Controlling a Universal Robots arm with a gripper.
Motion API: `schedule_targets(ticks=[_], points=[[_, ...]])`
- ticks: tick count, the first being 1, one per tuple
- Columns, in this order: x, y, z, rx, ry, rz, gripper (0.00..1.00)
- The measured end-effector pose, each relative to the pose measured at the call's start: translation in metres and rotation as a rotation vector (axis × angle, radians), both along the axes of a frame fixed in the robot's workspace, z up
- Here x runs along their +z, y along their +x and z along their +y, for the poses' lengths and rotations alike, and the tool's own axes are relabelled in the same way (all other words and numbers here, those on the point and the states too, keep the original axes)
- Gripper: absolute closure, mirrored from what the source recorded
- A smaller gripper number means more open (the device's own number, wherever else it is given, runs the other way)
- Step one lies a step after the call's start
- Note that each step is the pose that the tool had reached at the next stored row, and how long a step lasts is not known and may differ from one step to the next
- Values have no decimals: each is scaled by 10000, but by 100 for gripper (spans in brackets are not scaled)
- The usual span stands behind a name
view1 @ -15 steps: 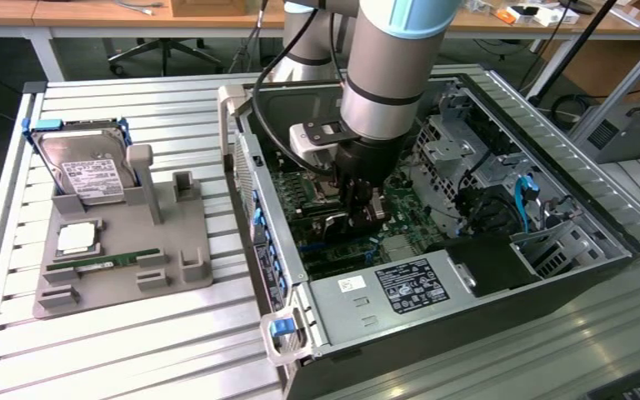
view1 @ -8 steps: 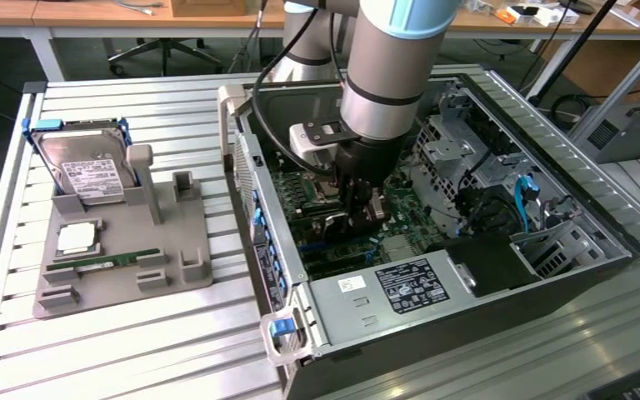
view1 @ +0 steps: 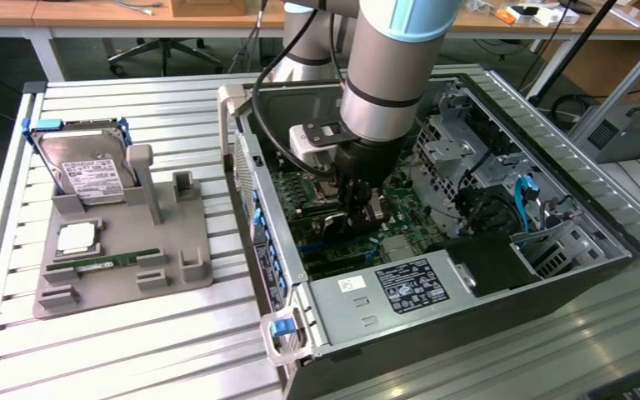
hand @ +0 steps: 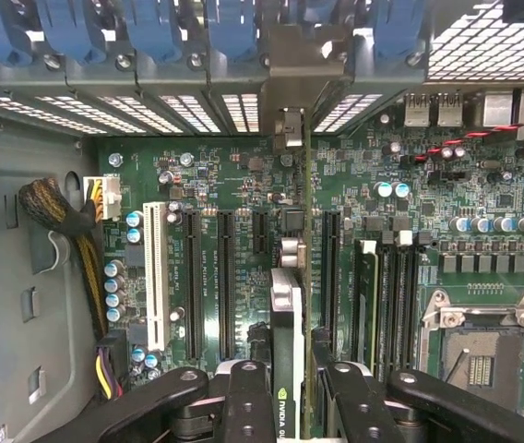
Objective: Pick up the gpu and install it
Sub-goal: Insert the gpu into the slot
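Tray (view1: 176, 242) in grey lies at the exterior view's left on the slatted table (view1: 131, 350). A hard drive (view1: 89, 171) stands propped at its far end, and a memory stick (view1: 103, 265) lies flat near its front. Just beside the tray, toward the exterior view's right, the case (view1: 242, 167) lies open with its board facing up. The arm (view1: 392, 92) reaches down into the middle of it, and the gripper (view1: 359, 223) hangs low over the board.

In the wrist view the gpu (hand: 285, 323) stands on edge, seen from above as a narrow strip. It runs straight out from between the fingers (hand: 248, 397) toward the rear wall of the case. The gripper (hand: 291, 388) has its jaws clamped on the card's two faces, one finger on each side. The card's bracket (hand: 288, 125) sits at the rear wall, among the slot openings. Black slots (hand: 225, 286) run parallel beside the card on the motherboard (hand: 234, 175). Whether its lower edge is seated in a slot, I cannot tell.
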State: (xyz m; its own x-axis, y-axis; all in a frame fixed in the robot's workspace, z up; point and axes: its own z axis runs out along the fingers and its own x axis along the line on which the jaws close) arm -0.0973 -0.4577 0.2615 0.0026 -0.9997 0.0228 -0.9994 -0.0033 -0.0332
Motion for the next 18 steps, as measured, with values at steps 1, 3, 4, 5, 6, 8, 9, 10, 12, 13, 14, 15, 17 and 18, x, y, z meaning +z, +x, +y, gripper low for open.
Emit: schedule_targets(ticks=[1,3,4,5,6,8,9,10,12,13,14,15,17,18], points=[[0,0,0,1,0,0,73],[-1,1,0,2,55,-1,73],[-1,1,0,2,104,-5,73],[-1,0,1,0,120,-6,73],[-1,0,1,0,120,-5,73],[-1,0,0,0,125,-4,73],[-1,-1,-1,0,146,-4,73],[-1,-1,0,1,180,-5,73],[-2,0,0,0,184,-6,73],[-2,0,0,0,185,-6,73],[-2,0,0,0,184,-6,73],[-2,0,0,0,184,-6,73],[1,-1,0,0,185,-6,73],[10,-1,0,0,182,-5,73]])
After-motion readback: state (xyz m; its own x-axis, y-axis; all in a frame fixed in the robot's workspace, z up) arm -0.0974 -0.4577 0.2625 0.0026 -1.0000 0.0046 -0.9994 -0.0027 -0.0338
